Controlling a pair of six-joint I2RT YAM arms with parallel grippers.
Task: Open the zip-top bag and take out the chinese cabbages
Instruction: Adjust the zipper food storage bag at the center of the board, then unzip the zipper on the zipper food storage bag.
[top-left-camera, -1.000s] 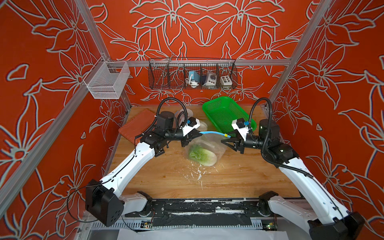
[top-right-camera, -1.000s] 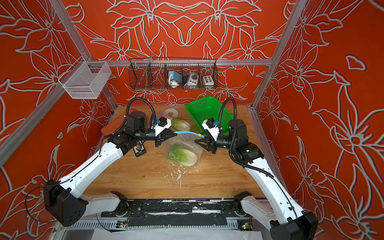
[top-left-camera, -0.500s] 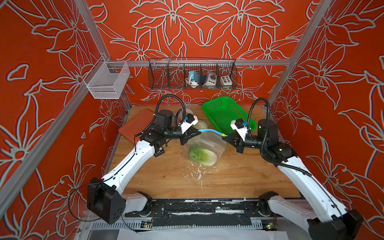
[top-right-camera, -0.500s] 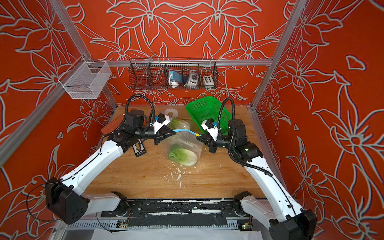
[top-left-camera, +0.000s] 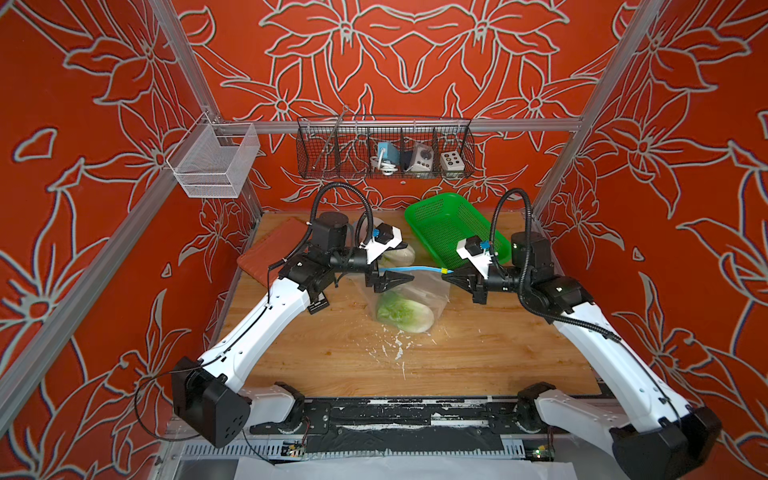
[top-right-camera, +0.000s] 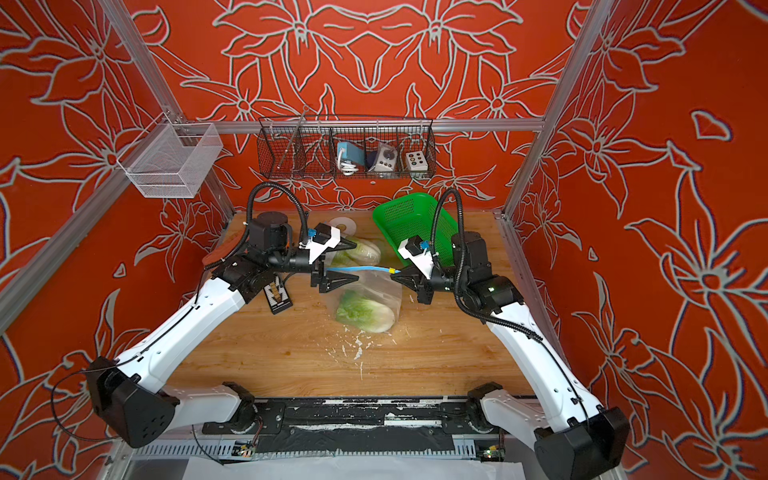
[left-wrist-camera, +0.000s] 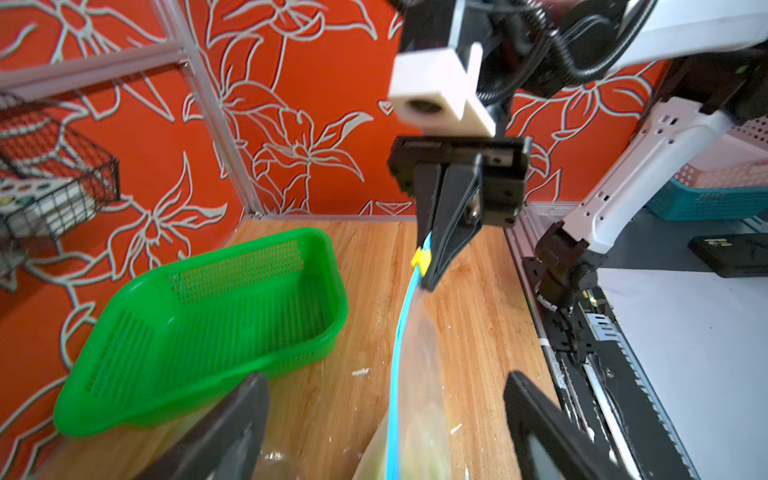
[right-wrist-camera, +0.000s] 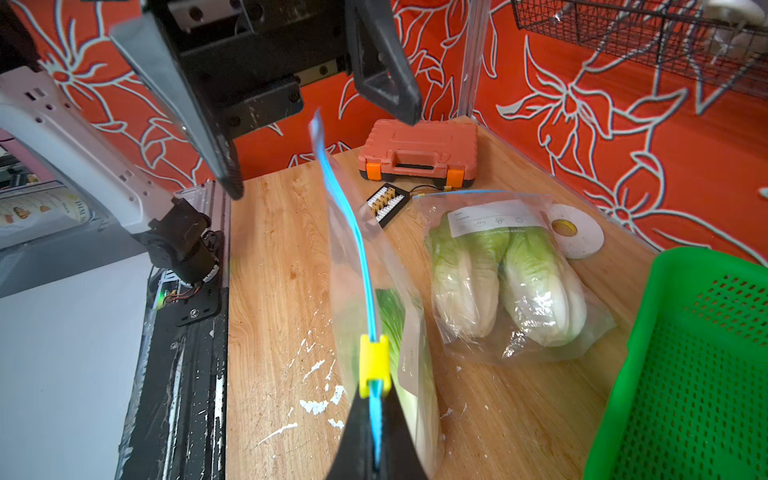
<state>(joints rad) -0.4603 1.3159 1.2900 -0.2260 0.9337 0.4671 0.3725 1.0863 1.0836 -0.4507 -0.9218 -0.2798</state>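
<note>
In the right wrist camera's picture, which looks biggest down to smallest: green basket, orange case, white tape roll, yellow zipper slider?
1. green basket, though cut off at the edge
2. orange case
3. white tape roll
4. yellow zipper slider, enlarged by nearness to the camera

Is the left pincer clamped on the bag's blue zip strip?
No, the left pincer stands open, its fingers well apart on either side of the blue zip strip.

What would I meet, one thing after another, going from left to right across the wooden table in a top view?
Orange tool case → small black block → clear bag holding a cabbage. I leave out the green basket and the second bag behind, because both overlap the clear bag sideways.
</note>
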